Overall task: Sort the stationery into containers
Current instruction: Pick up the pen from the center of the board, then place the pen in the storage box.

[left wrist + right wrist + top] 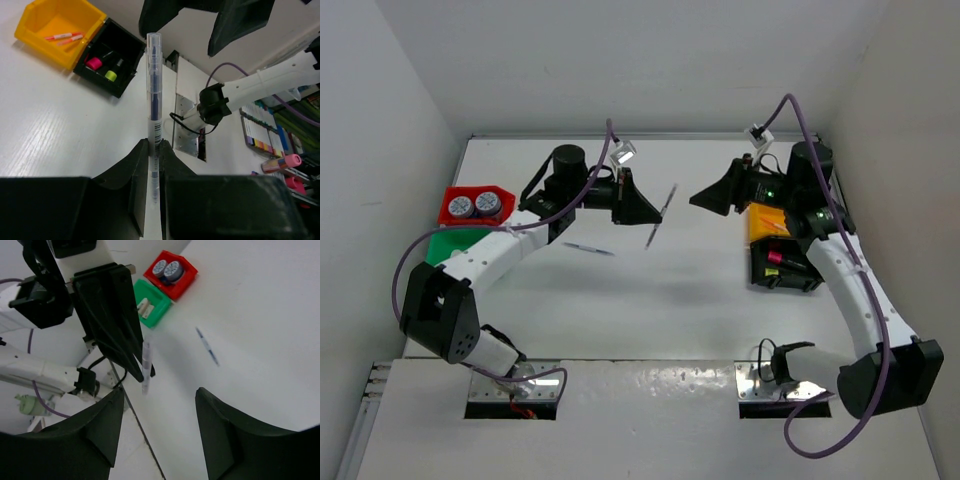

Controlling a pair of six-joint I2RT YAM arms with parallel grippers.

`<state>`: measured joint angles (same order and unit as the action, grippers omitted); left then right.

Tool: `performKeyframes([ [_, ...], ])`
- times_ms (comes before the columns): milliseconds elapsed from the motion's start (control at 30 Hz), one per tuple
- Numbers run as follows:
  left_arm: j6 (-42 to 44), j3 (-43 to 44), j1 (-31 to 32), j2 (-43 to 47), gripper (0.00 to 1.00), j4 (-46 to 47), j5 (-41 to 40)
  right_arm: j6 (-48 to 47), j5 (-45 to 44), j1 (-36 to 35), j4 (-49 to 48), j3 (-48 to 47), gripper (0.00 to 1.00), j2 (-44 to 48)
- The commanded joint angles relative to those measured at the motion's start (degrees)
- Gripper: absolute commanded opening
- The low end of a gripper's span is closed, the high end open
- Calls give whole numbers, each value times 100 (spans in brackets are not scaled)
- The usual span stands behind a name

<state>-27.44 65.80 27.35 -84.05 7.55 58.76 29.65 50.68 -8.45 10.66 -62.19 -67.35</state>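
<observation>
My left gripper [653, 214] is shut on a thin grey pen [661, 216] and holds it in the air above the table's middle; the pen stands out past its fingertips in the left wrist view [154, 90]. My right gripper [697, 198] is open and empty, just right of the pen, facing it. In the right wrist view the pen [146, 367] hangs just beyond the open gripper [160, 392]. A second grey pen [588, 248] lies on the table. The red bin [448, 205] holds two tape rolls [473, 206]. The green bin [159, 309] holds erasers.
The yellow-orange bin [760, 222] with orange pencils [62, 36] and the black bin [790, 283] with pink and yellow highlighters [102, 69] stand together at the right. The green bin [455, 243] sits under the left arm. White walls enclose the table.
</observation>
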Motion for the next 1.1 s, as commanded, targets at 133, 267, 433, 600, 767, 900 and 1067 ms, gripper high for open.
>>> performKeyframes([
  [133, -323, 38, 51, 205, 0, 616, 355, 683, -233, -333, -1022, -47, 55, -357],
  [267, -314, 38, 51, 170, 0, 616, 312, 683, -225, -500, -1232, -65, 52, -463],
  [433, -367, 170, 51, 47, 0, 677, 303, 822, -181, -614, -1539, -39, 44, -603],
  [600, -279, 275, 60, -76, 0, 616, 259, 885, -102, -676, -1707, -38, 35, -709],
  [767, -288, 275, 68, -129, 0, 642, 215, 797, -75, -772, -1716, -82, 17, -832],
  [900, -279, 267, 68, -129, 0, 634, 197, 814, -58, -816, -1751, -117, 13, -929],
  [1067, -271, 267, 68, -147, 0, 651, 197, 849, -40, -869, -1813, -118, 11, -990],
])
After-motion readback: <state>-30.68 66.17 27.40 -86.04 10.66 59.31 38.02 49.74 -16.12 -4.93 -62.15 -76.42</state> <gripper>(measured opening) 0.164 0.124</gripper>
